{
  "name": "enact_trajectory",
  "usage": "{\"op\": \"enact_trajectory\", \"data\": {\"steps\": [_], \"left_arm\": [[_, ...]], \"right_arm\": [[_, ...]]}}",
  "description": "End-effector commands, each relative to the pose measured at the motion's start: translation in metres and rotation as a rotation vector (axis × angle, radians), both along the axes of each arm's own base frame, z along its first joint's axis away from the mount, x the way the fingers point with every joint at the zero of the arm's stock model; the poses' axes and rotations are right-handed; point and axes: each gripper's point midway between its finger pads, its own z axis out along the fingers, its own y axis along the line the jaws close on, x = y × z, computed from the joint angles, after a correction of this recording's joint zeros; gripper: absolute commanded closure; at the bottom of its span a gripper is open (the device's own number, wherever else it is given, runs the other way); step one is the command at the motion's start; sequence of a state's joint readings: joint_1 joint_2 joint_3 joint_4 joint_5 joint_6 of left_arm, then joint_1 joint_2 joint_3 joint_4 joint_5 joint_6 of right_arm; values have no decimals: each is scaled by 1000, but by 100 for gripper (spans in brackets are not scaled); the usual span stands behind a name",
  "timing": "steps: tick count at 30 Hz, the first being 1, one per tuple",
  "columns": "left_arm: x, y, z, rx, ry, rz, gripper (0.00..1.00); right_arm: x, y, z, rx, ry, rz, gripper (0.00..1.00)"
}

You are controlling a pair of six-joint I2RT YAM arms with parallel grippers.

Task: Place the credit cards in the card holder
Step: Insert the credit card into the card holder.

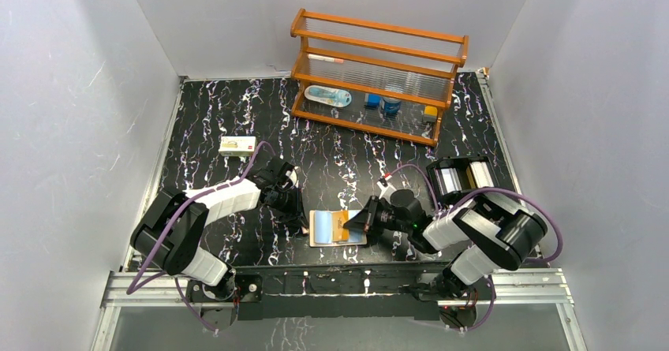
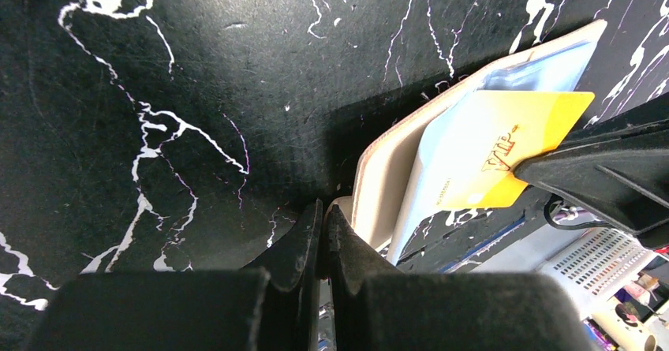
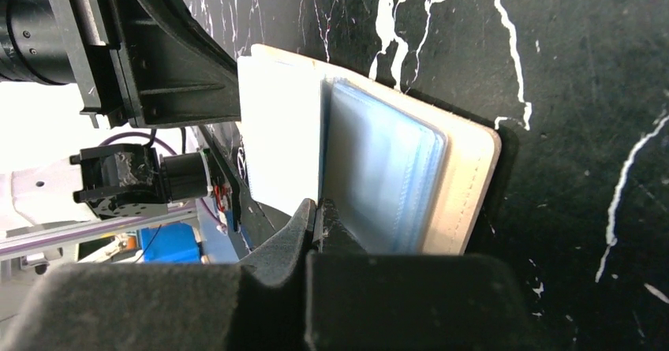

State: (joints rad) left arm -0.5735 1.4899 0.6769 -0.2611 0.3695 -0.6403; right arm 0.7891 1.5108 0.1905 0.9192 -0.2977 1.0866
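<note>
Two grippers meet at the near middle of the black marbled table (image 1: 205, 122), one on each side of the open card holder (image 2: 380, 169), which lies flat with its cream cover down and its pale blue plastic sleeves (image 3: 386, 173) facing up. The right gripper (image 3: 317, 209) has its fingers pressed together on one edge of the yellow card (image 2: 505, 130) and holds it tilted over the sleeves, the free end toward the holder's middle fold. From the left wrist view the card's far corner overlaps the blue sleeve, but whether any of it sits inside a pocket cannot be told. The left gripper (image 2: 322, 215) is down at the holder's left edge with its fingertips not quite closed, just beside the corner of the cover; whether cover material is caught between them cannot be told. In the top view the holder's left half shows light blue, card or bare sleeve unclear. A wooden rack (image 1: 379, 51) stands at the back, and a small box (image 1: 237, 145) lies well apart on the left.
</note>
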Motion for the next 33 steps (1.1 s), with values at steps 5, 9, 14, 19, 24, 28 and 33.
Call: {"op": "enact_trajectory", "data": {"steps": [5,9,14,19,24,28,33], "left_arm": [[-14,20,-23,109,37,9,100],[-17,21,-25,112,43,9,100],[-18,21,-24,106,45,6,100],[-21,20,-23,103,47,4,100],[-25,20,-22,98,49,6,100],[-25,20,-23,101,49,7,100],[-26,20,-23,102,52,7,100]], "right_arm": [[-7,12,16,109,-9,34,98],[-6,17,13,126,11,43,97],[-5,19,-2,50,30,46,82],[1,5,-21,-184,19,5,65],[6,-8,-23,-332,19,-32,54],[7,-12,-17,-392,-3,-47,52],[11,-21,-13,-502,-21,-64,51]]}}
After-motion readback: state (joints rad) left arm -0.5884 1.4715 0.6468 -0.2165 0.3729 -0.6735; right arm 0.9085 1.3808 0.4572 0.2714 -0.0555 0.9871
